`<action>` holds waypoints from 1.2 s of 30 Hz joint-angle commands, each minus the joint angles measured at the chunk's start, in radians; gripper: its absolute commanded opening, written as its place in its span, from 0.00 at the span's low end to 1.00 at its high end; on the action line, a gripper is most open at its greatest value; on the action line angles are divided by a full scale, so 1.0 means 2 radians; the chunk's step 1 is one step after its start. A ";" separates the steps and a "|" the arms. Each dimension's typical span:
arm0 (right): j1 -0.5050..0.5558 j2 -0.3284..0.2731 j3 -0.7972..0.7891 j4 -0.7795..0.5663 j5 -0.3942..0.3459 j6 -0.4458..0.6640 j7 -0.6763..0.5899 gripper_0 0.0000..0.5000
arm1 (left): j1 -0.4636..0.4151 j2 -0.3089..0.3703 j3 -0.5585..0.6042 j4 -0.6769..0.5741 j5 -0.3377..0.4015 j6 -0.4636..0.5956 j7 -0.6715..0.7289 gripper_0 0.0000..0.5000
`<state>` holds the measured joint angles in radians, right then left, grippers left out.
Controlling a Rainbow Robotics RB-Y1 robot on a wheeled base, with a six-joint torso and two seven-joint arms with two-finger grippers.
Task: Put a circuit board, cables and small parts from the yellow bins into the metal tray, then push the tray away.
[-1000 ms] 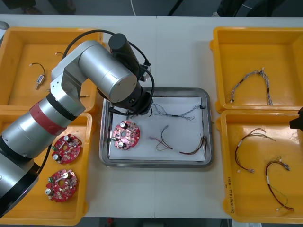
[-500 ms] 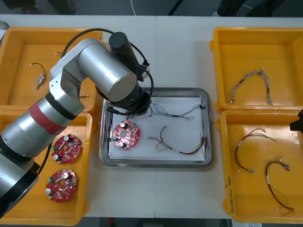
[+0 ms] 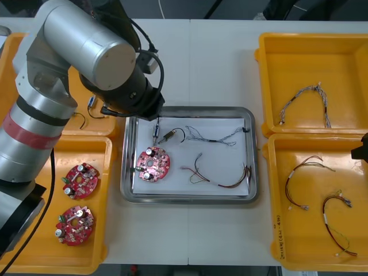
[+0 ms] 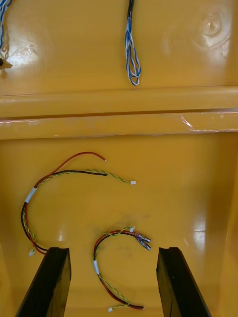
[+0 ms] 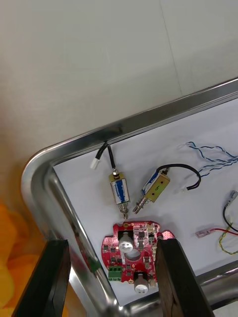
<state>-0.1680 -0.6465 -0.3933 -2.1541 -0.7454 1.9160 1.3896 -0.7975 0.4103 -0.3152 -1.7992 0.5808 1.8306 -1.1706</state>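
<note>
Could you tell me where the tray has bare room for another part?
Bare floor lies between the blue and white cable and the red and yellow cable, by the metal tray's right wall. The left end is crowded: circuit board, two small metal parts, left gripper open above.

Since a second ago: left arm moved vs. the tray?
Yes. The left arm withdrew from over the metal tray to its far-left corner, toward the far left bin.

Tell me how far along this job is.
Loaded: the metal tray holds a circuit board, a blue and white cable, a red and yellow cable and two small metal parts. In hand: nothing; left fingers open over the tray's corner, right fingers open over a yellow bin. Left: pushing the tray away.
</note>
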 commanded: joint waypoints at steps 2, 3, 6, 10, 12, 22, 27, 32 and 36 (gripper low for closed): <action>0.007 -0.013 0.013 -0.029 -0.011 0.002 -0.017 1.00 | -0.021 0.030 0.031 -0.032 0.020 0.025 0.035 1.00; 0.007 -0.018 0.017 -0.034 -0.013 0.002 -0.017 1.00 | -0.021 0.036 0.037 -0.035 0.026 0.030 0.034 1.00; 0.007 -0.030 0.030 -0.043 -0.017 0.002 -0.018 1.00 | -0.021 0.049 0.053 -0.038 0.039 0.042 0.030 1.00; 0.007 -0.050 0.050 -0.065 -0.038 0.002 -0.022 1.00 | -0.020 0.071 0.085 -0.045 0.064 0.045 0.019 1.00; 0.007 -0.058 0.052 -0.069 -0.060 0.002 -0.024 1.00 | -0.019 0.079 0.095 -0.046 0.073 0.045 0.015 1.00; -0.037 -0.098 0.094 -0.070 -0.141 0.002 -0.028 1.00 | 0.033 0.112 0.137 -0.092 0.088 0.045 -0.001 1.00; -0.103 -0.112 0.148 -0.070 -0.180 0.002 -0.025 1.00 | 0.074 0.134 0.166 -0.122 0.096 0.045 -0.005 1.00; -0.172 -0.112 0.218 -0.071 -0.186 0.002 -0.026 1.00 | 0.100 0.155 0.201 -0.142 0.118 0.045 -0.003 1.00; -0.211 -0.105 0.274 -0.072 -0.170 0.002 -0.026 1.00 | 0.132 0.174 0.229 -0.160 0.134 0.045 -0.007 1.00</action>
<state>-0.5056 -0.8370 0.0634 -2.2683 -1.1048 1.9164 1.3701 -0.5929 0.6890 0.0784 -2.0611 0.8203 1.9138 -1.1708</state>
